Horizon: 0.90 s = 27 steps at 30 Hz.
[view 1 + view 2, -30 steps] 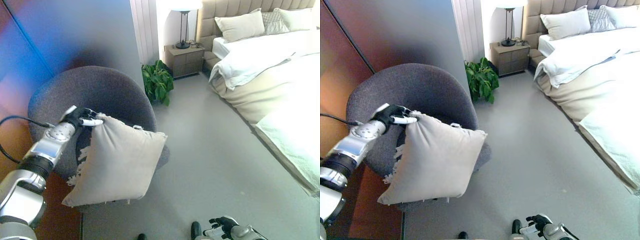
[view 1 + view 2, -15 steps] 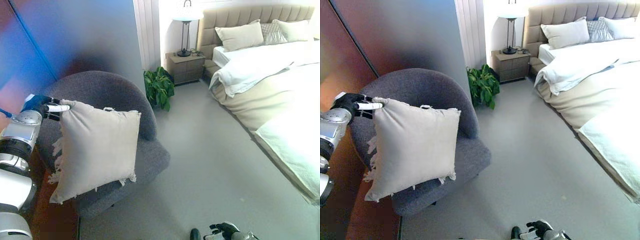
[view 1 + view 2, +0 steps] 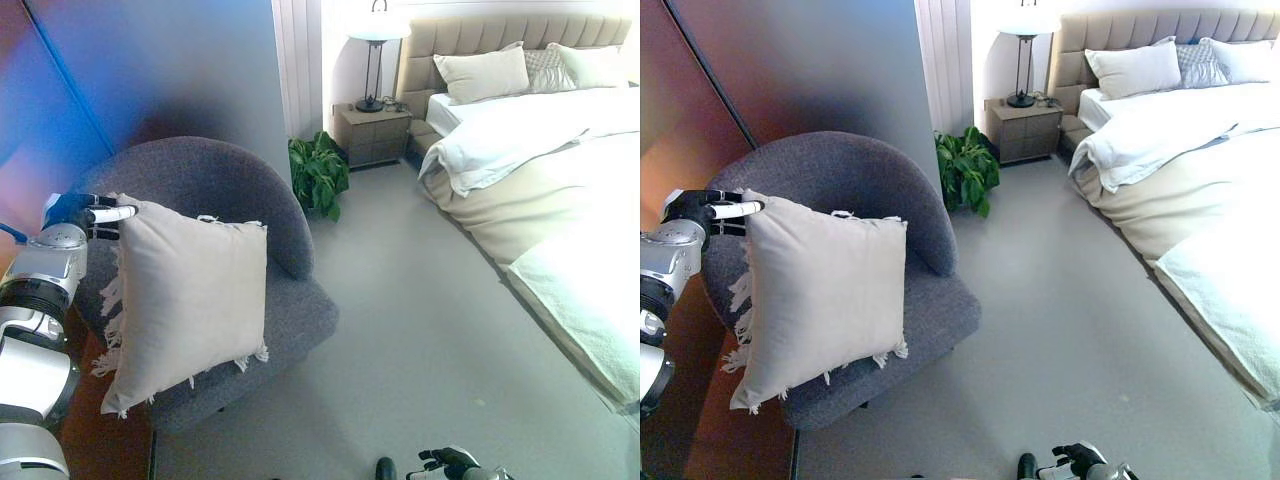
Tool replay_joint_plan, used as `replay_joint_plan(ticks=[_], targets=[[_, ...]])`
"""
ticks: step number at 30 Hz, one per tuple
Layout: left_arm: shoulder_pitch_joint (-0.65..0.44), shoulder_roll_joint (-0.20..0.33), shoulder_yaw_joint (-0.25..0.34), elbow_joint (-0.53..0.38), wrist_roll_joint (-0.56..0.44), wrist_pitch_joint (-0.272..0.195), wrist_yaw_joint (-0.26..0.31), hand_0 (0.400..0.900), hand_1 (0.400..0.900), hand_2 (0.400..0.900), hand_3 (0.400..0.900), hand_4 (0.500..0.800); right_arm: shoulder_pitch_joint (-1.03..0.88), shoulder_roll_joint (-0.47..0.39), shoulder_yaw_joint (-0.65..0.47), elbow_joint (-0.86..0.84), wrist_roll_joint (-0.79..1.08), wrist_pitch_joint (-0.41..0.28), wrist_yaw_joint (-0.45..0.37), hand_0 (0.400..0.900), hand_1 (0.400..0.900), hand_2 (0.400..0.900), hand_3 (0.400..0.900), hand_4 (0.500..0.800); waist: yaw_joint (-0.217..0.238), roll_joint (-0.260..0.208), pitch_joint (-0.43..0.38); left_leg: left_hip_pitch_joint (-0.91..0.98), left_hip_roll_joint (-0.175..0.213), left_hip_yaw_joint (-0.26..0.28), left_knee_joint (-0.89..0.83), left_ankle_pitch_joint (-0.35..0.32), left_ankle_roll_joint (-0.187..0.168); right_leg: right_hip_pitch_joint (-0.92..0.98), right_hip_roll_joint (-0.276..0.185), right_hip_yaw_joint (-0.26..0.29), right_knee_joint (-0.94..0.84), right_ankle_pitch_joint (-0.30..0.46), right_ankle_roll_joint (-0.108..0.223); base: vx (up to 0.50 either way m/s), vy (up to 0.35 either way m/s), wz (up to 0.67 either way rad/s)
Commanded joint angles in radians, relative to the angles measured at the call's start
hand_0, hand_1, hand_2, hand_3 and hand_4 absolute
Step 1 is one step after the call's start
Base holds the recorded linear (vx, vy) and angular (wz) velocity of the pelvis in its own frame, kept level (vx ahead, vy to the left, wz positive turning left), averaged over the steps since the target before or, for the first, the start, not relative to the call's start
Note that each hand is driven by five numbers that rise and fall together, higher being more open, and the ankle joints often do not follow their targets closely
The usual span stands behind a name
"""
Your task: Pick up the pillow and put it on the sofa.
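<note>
One left robot hand (image 3: 702,212) pinching beige pillow (image 3: 820,296) corner, hanging against grey armchair (image 3: 855,180), no readable writing

Bright, even daylight — bedding (image 3: 560,120) glares white, lamp (image 3: 375,30) overexposed — soft shadows.

No text, label, brand, number or sign can be read in either view.
</note>
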Motion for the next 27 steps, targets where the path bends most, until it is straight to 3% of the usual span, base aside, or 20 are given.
replay_joint_plan(ticks=[1, 13, 18, 24, 27], targets=[[-0.21, 0.067, 0.111, 0.014, 0.02, -0.151, 0.096, 0.9, 0.9, 0.9, 0.9, 0.8, 0.03, -0.056, 0.056, 0.07, 0.015, -0.013, -0.012, 0.9, 0.9, 0.9, 0.9, 0.8, -0.01, 0.041, -0.024, -0.012, -0.116, 0.065, -0.006, -0.053, 0.094, 0.066, 0.023, 0.009, 0.045, -0.148, 0.037, 0.0, 0.0, 0.0], [-0.227, 0.078, 0.107, 0.018, 0.033, -0.171, 0.136, 0.9, 0.9, 0.9, 0.9, 0.8, 0.034, -0.062, 0.065, 0.06, 0.027, -0.02, -0.01, 0.9, 0.9, 0.9, 0.9, 0.8, -0.012, 0.04, -0.017, -0.006, -0.119, 0.067, -0.006, -0.057, 0.095, 0.069, 0.021, 0.012, 0.048, -0.152, 0.037, 0.0, 0.0, 0.0], [-0.227, 0.075, 0.107, -0.006, -0.011, -0.185, 0.131, 0.9, 0.9, 0.9, 0.9, 0.8, 0.039, -0.059, 0.065, 0.058, 0.027, -0.02, -0.009, 0.9, 0.9, 0.9, 0.9, 0.8, -0.011, 0.041, -0.017, -0.003, -0.119, 0.067, -0.006, -0.059, 0.095, 0.073, 0.02, 0.011, 0.049, -0.155, 0.037, 0.0, 0.0, 0.0], [-0.17, 0.043, 0.138, -0.079, -0.112, -0.201, 0.072, 0.9, 0.9, 0.9, 0.9, 0.8, 0.036, -0.053, 0.058, 0.065, 0.021, -0.022, -0.008, 0.9, 0.9, 0.9, 0.9, 0.8, -0.004, 0.042, -0.017, 0.002, -0.118, 0.062, -0.006, -0.06, 0.094, 0.079, 0.021, 0.011, 0.049, -0.158, 0.035, 0.0, 0.0, 0.0], [-0.148, 0.022, 0.147, -0.122, -0.136, -0.167, 0.031, 0.9, 0.9, 0.9, 0.9, 0.8, 0.036, -0.053, 0.053, 0.066, 0.018, -0.027, -0.008, 0.9, 0.9, 0.9, 0.9, 0.8, -0.001, 0.044, -0.017, 0.003, -0.117, 0.06, -0.006, -0.058, 0.092, 0.081, 0.022, 0.01, 0.048, -0.157, 0.035, 0.0, 0.0, 0.0]])
